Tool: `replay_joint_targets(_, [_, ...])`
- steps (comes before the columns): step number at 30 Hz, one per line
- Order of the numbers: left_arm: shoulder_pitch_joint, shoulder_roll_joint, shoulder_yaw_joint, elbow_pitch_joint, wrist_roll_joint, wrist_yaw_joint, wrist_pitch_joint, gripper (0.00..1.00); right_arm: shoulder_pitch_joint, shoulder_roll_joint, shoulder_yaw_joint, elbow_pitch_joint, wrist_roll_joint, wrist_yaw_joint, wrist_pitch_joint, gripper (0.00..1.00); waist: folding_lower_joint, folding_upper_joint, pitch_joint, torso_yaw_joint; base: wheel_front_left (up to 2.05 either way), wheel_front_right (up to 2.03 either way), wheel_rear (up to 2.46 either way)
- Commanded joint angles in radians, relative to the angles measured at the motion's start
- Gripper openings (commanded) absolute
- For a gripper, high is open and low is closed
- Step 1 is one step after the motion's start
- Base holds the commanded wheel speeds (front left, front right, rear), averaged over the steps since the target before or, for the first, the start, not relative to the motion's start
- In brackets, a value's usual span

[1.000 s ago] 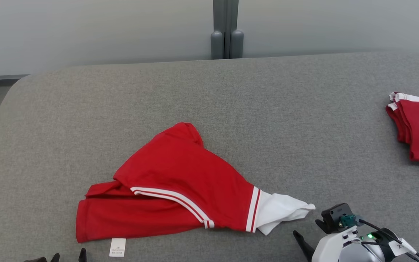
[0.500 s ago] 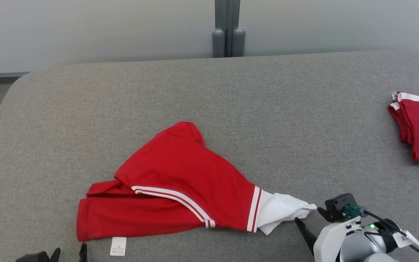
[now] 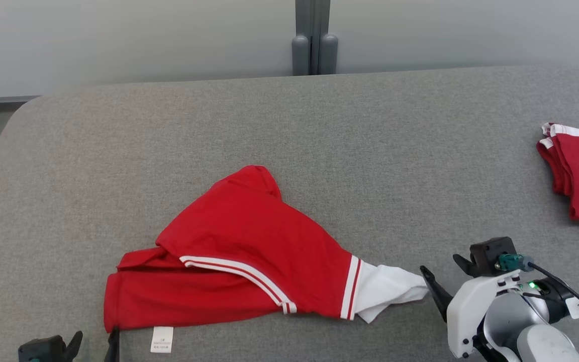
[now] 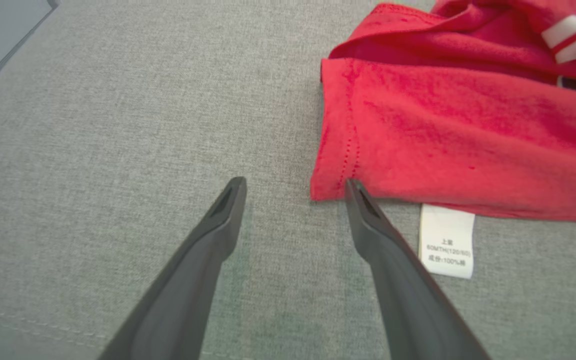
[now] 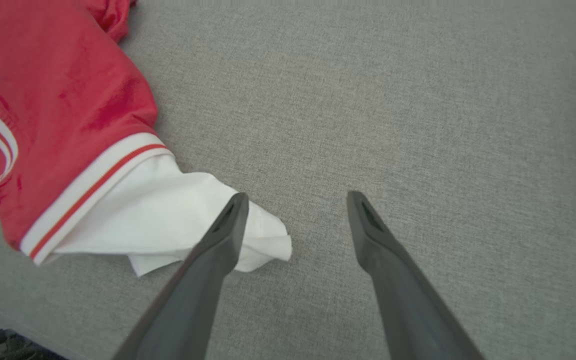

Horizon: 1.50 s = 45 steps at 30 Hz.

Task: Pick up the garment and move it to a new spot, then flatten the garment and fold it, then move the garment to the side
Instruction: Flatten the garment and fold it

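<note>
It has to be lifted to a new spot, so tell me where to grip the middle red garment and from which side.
Grip the red garment at its two near ends, coming low from the robot's side. Its white sleeve end sticks out flat toward the open right gripper; its hem corner lies by the open left gripper. Both are thin free edges, probably easy to pinch.

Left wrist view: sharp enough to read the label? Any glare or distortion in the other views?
Left wrist view: label print sharp, small, only partly readable; fingers soften toward the bottom edge. Right wrist view: white sleeve nearly washed out, little fold detail; no hard shadows. Head view: even, diffuse light, no glare, garment crisp, only a thin shadow under its edges.
</note>
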Motion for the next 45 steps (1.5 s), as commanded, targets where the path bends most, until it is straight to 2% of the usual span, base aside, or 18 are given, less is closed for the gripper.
replay_joint_targets(1, [-0.016,0.011,0.002,-0.003,-0.01,0.0,0.005,1.0,-0.015,0.004,0.0,0.005,-0.002,-0.002,0.007,1.0,0.0,0.0,0.005,-0.001,0.0,0.0,0.0])
replay_joint_targets(12, [-0.058,0.028,-0.035,0.026,-0.034,-0.005,0.05,1.0,-0.059,0.017,0.048,0.114,-0.003,-0.002,0.057,1.0,0.0,0.0,0.047,0.005,0.0,0.0,0.0])
replay_joint_targets(26, [-0.073,0.057,-0.102,-0.012,-0.101,-0.013,0.084,1.0,-0.07,0.011,0.074,0.133,0.018,-0.002,0.061,1.0,0.0,0.0,0.071,-0.001,0.0,0.0,0.0])
replay_joint_targets(32, [-0.095,0.072,-0.144,-0.008,-0.119,-0.014,0.1,1.0,-0.082,0.007,0.105,0.148,0.039,-0.001,0.11,1.0,0.0,0.0,0.089,-0.007,0.0,0.0,0.0])
replay_joint_targets(33, [-0.1,0.076,-0.156,-0.006,-0.123,-0.014,0.107,0.59,-0.084,0.005,0.111,0.151,0.044,-0.001,0.123,1.0,0.0,0.0,0.092,-0.008,0.0,0.0,0.0])
replay_joint_targets(34, [-0.104,0.08,-0.167,-0.005,-0.128,-0.014,0.11,0.36,-0.087,0.001,0.115,0.153,0.047,-0.001,0.132,1.0,0.0,0.0,0.093,-0.009,0.0,0.0,0.0])
replay_joint_targets(35, [-0.109,0.082,-0.176,-0.003,-0.134,-0.014,0.111,0.26,-0.09,-0.002,0.118,0.155,0.051,-0.001,0.14,0.76,0.0,0.0,0.095,-0.01,0.0,0.0,0.0])
replay_joint_targets(36, [-0.114,0.086,-0.184,-0.001,-0.138,-0.014,0.112,0.02,-0.093,-0.005,0.123,0.156,0.058,-0.001,0.145,0.06,0.0,0.0,0.095,-0.01,0.0,0.0,0.0])
replay_joint_targets(37, [-0.118,0.091,-0.196,0.0,-0.142,-0.014,0.114,0.0,-0.094,-0.008,0.13,0.159,0.07,-0.001,0.154,0.0,0.0,0.0,0.095,-0.01,0.0,0.0,0.0])
replay_joint_targets(41, [-0.12,0.108,-0.23,-0.009,-0.168,-0.014,0.117,0.0,-0.102,-0.011,0.115,0.148,0.114,-0.002,0.143,0.0,0.0,0.0,0.082,-0.011,0.0,0.0,0.0])
replay_joint_targets(45, [-0.078,0.128,-0.229,-0.072,-0.232,-0.014,0.124,0.0,-0.087,0.019,0.051,0.089,0.223,-0.002,0.116,0.0,0.0,0.0,0.054,-0.014,0.0,0.0,0.0])
